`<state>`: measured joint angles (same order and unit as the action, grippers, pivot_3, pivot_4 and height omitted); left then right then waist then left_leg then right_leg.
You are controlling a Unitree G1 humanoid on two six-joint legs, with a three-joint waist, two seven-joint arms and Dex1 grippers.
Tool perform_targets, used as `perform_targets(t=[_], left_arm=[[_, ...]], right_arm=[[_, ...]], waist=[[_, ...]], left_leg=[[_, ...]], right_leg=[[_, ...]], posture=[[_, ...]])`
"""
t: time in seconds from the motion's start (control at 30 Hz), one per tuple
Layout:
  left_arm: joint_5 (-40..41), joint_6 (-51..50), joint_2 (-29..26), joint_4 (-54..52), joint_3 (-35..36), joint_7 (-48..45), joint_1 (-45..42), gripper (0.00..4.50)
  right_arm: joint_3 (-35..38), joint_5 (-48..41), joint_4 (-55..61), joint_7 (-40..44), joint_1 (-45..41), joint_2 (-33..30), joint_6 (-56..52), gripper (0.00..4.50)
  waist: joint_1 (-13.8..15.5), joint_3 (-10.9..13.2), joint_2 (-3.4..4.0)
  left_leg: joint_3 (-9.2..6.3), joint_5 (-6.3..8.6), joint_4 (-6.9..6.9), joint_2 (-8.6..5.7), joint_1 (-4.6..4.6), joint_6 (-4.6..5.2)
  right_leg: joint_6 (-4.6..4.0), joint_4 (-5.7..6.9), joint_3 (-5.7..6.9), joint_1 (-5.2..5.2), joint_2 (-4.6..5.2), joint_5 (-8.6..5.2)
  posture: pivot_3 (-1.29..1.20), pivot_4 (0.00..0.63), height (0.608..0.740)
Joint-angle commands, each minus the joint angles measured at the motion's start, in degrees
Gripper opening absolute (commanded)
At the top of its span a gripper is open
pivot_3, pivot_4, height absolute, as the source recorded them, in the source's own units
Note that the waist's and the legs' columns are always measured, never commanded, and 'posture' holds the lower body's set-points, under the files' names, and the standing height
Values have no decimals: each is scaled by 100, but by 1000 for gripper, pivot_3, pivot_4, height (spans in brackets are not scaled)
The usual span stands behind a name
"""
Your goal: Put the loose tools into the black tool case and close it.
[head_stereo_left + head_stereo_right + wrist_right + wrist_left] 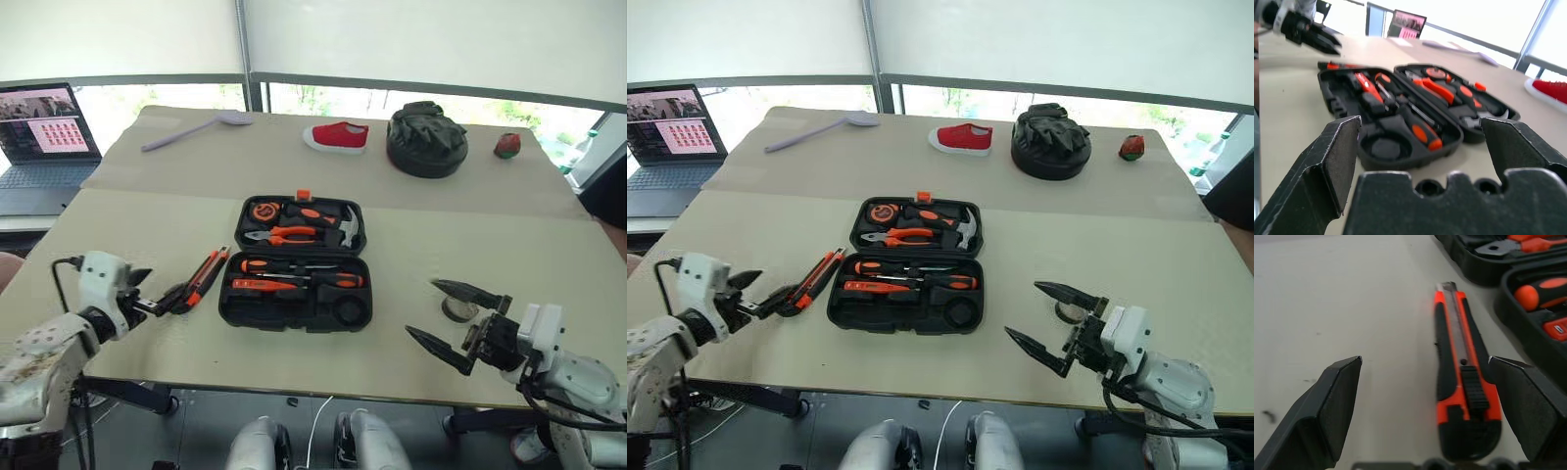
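The black tool case (294, 311) lies open in the middle of the table, with pliers, a hammer and orange-and-black screwdrivers (299, 266) in its slots. An orange-black utility knife (204, 277) lies on the table just left of the case. My left gripper (165, 290) is open at the knife's near end, and in the left wrist view the knife (1464, 382) lies between its fingers (1327, 411), close to the right one. My right gripper (423, 307) is open right of the case, pointing at it. A small grey tape roll (458, 311) shows on the table in the gap between its fingers.
Along the far side of the table lie a lilac spoon (196, 127), a red shoe (336, 136), a round black bag (425, 140) and a small red object (506, 145). A laptop (44, 137) stands open at the far left. The table's front edge (294, 384) runs close to both grippers.
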<state>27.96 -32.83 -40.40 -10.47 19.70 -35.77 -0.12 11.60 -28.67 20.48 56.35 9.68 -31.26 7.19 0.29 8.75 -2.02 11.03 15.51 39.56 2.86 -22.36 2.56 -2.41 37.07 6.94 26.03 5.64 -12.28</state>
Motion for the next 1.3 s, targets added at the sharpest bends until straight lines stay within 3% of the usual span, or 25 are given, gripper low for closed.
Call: perform_targets(t=[0.03,0.37,0.47,0.63,0.8,0.9,1.07,1.17,1.23,1.3], left_arm=[[-175,-119,17,-68,-417,52,-328,4464],[-896,-442,411,477,-1205,633,-737,4464],[-955,-290,482,645,-1139,652,-695,3697],[-994,348,660,828,-772,708,-533,1929],[-682,1523,720,1128,222,617,-553,1802],[-120,1990,345,987,522,-550,-633,1802],[264,1824,-772,378,-337,-2753,-912,1802],[-400,2299,-1287,205,-1395,-3716,-1355,1802],[-937,2850,-1409,335,-1956,-4069,-1633,1802],[-1193,2889,-1099,458,-2484,-4075,-2123,1802]], right_arm=[[-220,-64,322,-178,-284,85,-95,4500],[-612,-113,432,-313,-603,165,-261,4500],[-612,-120,385,-303,-642,162,-268,4500],[-655,-108,380,-258,-606,152,-279,4500],[-631,-138,337,-140,-557,72,-305,4500],[-630,-190,233,4,-629,-8,-343,4500],[-628,-371,6,260,-970,-157,-541,4500],[-643,-388,-89,350,-1129,-187,-600,4500],[-653,-369,-129,378,-1201,-175,-634,4500],[-686,-360,-106,362,-1265,-139,-673,4500]], waist=[[30,0,0],[46,0,3],[44,-7,15],[37,-12,23],[8,-10,20],[27,-7,15],[83,-2,16],[95,-1,19],[73,-1,21],[49,0,21]], left_leg=[[0,-2,-4,0,0,-3],[1,-4,-7,-6,2,0],[-1,-3,-8,-4,19,-1],[-2,-2,-16,-4,30,1],[-2,-2,-17,1,27,1],[-5,-5,-17,4,5,-2],[-4,-5,-13,-9,-6,-4],[-2,1,-13,-17,-10,5],[2,2,-14,-18,-13,7],[6,1,-15,-16,-15,9]], right_leg=[[-1,0,0,1,0,0],[-5,-2,0,-8,1,0],[-4,-1,1,-22,1,-1],[-6,-2,-1,-32,1,-3],[-8,-2,0,-26,-2,-3],[-10,-2,6,-2,-3,-3],[-11,-6,16,2,10,-4],[-9,-14,15,1,17,-4],[-5,-19,11,1,9,-2],[-5,-18,9,4,-3,-1]], posture=[[0,150,740],[0,150,740],[0,150,740],[0,150,740],[0,150,740],[0,150,740],[0,150,740],[0,150,740],[0,150,740],[0,150,740]])
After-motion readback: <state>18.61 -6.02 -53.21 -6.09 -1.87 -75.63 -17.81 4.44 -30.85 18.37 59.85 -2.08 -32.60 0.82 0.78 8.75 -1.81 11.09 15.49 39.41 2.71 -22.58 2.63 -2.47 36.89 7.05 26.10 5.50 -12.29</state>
